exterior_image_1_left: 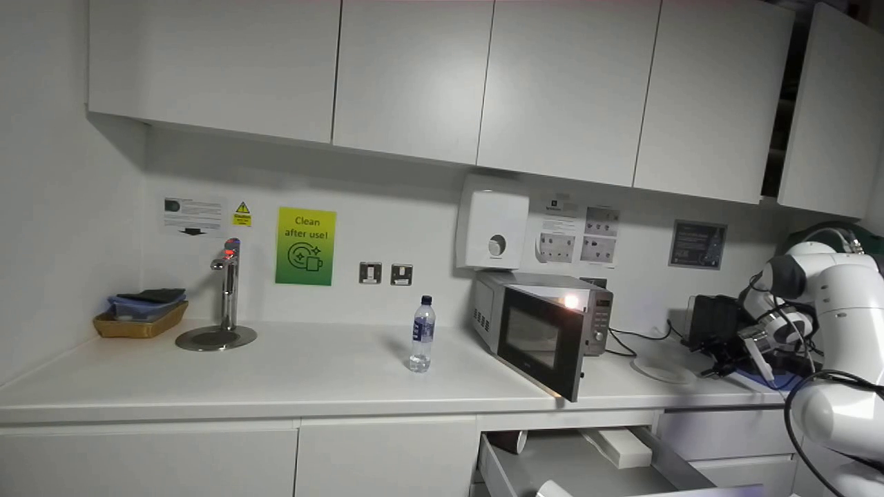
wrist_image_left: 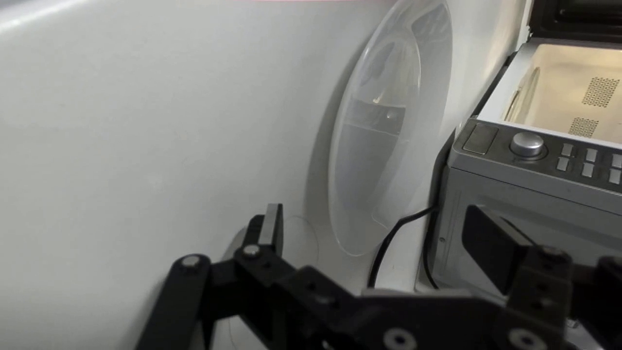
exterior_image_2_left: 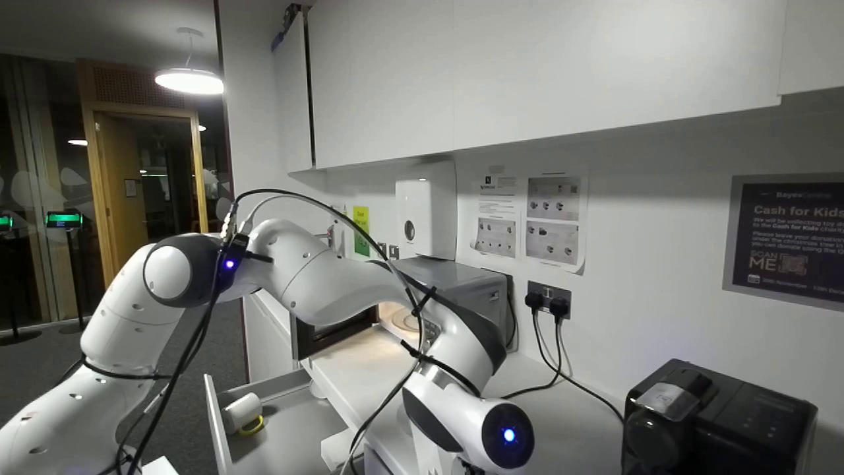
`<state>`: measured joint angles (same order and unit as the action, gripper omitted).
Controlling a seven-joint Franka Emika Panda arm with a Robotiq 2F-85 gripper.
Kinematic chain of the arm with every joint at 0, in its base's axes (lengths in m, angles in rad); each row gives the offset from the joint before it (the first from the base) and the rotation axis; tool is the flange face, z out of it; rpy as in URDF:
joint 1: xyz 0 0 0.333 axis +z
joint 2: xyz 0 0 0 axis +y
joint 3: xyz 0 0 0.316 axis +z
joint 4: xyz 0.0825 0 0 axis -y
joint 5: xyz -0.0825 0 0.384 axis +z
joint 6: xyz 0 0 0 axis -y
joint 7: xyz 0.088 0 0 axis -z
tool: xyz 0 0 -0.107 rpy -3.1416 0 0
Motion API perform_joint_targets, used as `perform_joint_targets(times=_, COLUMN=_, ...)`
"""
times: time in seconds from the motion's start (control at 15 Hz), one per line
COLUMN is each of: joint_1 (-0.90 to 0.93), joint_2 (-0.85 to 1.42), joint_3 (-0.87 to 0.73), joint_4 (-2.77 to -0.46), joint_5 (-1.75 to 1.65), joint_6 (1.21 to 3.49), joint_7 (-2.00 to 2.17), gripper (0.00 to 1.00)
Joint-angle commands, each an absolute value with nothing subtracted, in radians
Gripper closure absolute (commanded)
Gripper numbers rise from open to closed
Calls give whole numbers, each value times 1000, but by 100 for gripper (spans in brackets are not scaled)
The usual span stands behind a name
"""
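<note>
Clear dish (wrist_image_left: pixel 388 126) lies on the worktop (wrist_image_left: pixel 160 146) — you see it in the wrist view above the centre and a little to the right, beside the microwave (wrist_image_left: pixel 539 167). In an exterior view it appears as a faint pale ring, in the lower right part, between the microwave and the arm (exterior_image_1_left: pixel 853 324). Your jaws show at the bottom of the wrist view; they are spread wide apart and have hold of nothing. In that picture the lower end of the dish shows in the gap between them. A black cable (wrist_image_left: pixel 403 223) runs near the dish. The microwave door (exterior_image_1_left: pixel 542 338) is swung open, and the inside is lit. You find a water bottle (exterior_image_1_left: pixel 422 335) upright near the centre of an exterior view — and, below it to the right, a pulled-out drawer (exterior_image_1_left: pixel 552 462) with a white mug (exterior_image_2_left: pixel 244 412) inside.
</note>
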<state>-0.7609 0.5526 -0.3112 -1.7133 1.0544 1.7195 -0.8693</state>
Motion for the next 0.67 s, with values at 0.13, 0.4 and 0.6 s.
perform_joint_targets(times=0.13, joint_1=-767, joint_2=486, joint_3=-306, joint_4=-1727, joint_5=1036, joint_6=1706, joint_7=-862, gripper=0)
perform_joint_targets(times=0.4, joint_1=-753, joint_2=444, joint_3=-310, joint_4=-1744, joint_5=1028, joint_6=1719, joint_7=-858, gripper=0)
perform_joint_targets(times=0.6, joint_1=-736, joint_2=407, joint_3=-311, joint_4=-1760, joint_5=1011, joint_6=1723, joint_7=-860, gripper=0)
